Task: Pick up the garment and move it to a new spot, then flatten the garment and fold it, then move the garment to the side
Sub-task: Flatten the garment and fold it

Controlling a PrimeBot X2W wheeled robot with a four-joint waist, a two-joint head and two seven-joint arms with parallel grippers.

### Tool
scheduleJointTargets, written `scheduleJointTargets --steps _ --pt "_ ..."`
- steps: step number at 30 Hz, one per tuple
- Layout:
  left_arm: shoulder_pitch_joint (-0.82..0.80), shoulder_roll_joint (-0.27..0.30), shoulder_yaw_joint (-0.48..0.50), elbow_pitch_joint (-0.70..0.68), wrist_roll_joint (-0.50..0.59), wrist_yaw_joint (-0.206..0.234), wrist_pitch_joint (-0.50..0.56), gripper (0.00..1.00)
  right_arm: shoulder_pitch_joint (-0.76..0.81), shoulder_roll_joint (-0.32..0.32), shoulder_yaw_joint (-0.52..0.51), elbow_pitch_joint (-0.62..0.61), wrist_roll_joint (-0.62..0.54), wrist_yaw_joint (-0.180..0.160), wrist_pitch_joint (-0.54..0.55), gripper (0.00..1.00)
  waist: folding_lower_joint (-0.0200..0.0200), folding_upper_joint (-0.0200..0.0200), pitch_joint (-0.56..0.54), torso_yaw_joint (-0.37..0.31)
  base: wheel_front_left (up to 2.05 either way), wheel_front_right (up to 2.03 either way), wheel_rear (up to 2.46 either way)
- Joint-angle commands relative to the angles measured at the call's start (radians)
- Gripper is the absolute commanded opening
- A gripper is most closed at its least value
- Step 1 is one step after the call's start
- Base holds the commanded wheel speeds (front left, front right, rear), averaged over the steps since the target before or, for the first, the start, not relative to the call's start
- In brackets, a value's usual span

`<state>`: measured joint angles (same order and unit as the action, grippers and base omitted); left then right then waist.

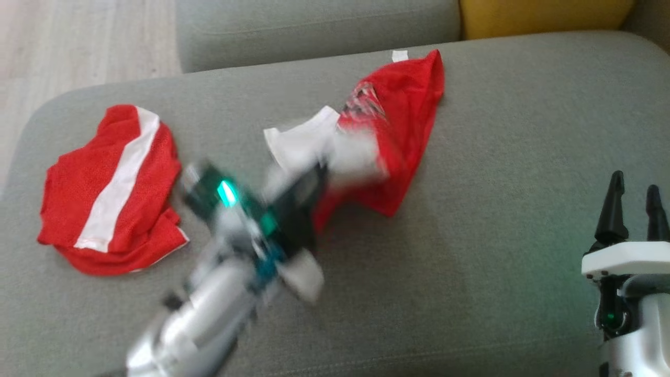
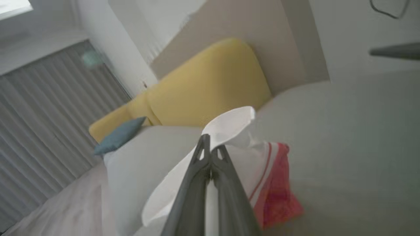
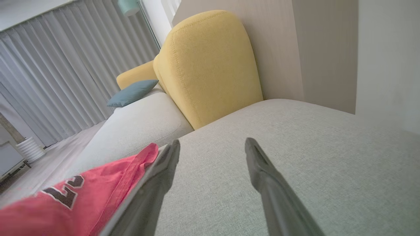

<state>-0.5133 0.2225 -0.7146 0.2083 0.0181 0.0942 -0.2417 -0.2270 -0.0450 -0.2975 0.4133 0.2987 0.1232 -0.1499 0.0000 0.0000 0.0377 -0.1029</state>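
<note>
place: probably a living room | grey sofa [image 3: 295, 137], curtains [image 3: 59, 72], cushion [image 3: 133, 92]

The left arm [image 1: 209, 309] reaches up from the bottom toward the middle, leaning to the right, and it looks blurry. Its left pincer [image 2: 211, 147] has both dark fingers squeezed together on a white bit of the garment [image 2: 229, 126]. The right pincer [image 1: 635, 184] sits low on the right, with its fingers pointing up and a wide gap between them.

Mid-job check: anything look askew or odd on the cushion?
The red garment is bunched and twisted, its white edge pinched in the shut left gripper. A second red-and-white garment lies crumpled on the left. Nothing looks torn.
</note>
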Motion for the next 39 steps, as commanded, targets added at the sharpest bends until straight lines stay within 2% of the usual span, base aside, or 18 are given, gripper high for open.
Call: scheduleJointTargets --steps 1,9,14,15,16,17,22,26,27,31,36,39 --pt "0.018 0.032 -0.016 -0.007 0.022 -0.018 0.024 0.0 -0.055 -0.005 0.016 -0.024 0.002 0.008 -0.017 1.0 0.0 0.0 -0.012 0.017 0.0 0.0 0.0" --pt "0.153 0.014 -0.156 0.034 0.038 -0.064 0.081 0.0 -0.055 -0.005 0.009 0.006 -0.001 0.008 -0.017 1.0 0.0 0.0 -0.029 0.044 0.0 0.0 0.0" --pt "0.199 -0.015 -0.191 0.075 0.02 -0.067 0.13 0.0 -0.056 -0.005 0.023 0.023 0.0 0.008 -0.014 1.0 0.0 0.0 -0.037 0.048 0.0 0.0 0.0" --pt "0.204 -0.021 -0.186 0.084 0.013 -0.059 0.14 0.05 -0.057 -0.005 0.026 0.025 0.001 0.008 -0.013 1.0 0.0 0.0 -0.037 0.047 0.0 0.0 0.0" --pt "0.207 -0.026 -0.18 0.088 0.009 -0.048 0.143 0.82 -0.058 -0.005 0.029 0.026 0.001 0.008 -0.012 1.0 0.0 0.0 -0.037 0.046 0.0 0.0 0.0" --pt "0.21 -0.03 -0.171 0.091 0.003 -0.035 0.143 1.0 -0.058 -0.005 0.03 0.026 0.001 0.008 -0.011 1.0 0.0 0.0 -0.037 0.045 0.0 0.0 0.0" --pt "0.211 -0.044 -0.107 0.083 -0.05 0.013 0.127 1.0 -0.063 -0.005 0.018 0.005 -0.005 0.008 -0.005 1.0 0.0 0.0 -0.035 0.037 0.0 0.0 0.0" --pt "0.204 -0.048 -0.03 0.048 -0.096 0.068 0.087 1.0 -0.066 -0.005 0.006 -0.025 -0.017 0.008 0.012 1.0 0.0 0.0 -0.034 0.032 0.0 0.0 0.0" --pt "0.208 -0.062 0.028 0.019 -0.144 0.097 0.053 1.0 -0.065 -0.005 0.007 -0.044 -0.019 0.008 0.02 1.0 0.0 0.0 -0.033 0.031 0.0 0.0 0.0" --pt "0.215 -0.075 0.139 -0.048 -0.222 0.144 -0.001 1.0 -0.049 -0.005 0.033 -0.085 -0.021 0.008 0.038 1.0 0.0 0.0 -0.031 0.036 0.0 0.0 0.0" --pt "0.269 -0.081 0.249 -0.107 -0.283 0.183 -0.018 1.0 -0.009 -0.005 0.067 -0.117 -0.003 0.008 0.055 1.0 0.0 0.0 -0.031 0.054 0.0 0.0 0.0" --pt "0.308 -0.084 0.277 -0.133 -0.289 0.183 -0.019 1.0 0.01 -0.005 0.08 -0.128 -0.001 0.008 0.061 1.0 0.0 0.0 -0.024 0.07 0.0 0.0 0.0"
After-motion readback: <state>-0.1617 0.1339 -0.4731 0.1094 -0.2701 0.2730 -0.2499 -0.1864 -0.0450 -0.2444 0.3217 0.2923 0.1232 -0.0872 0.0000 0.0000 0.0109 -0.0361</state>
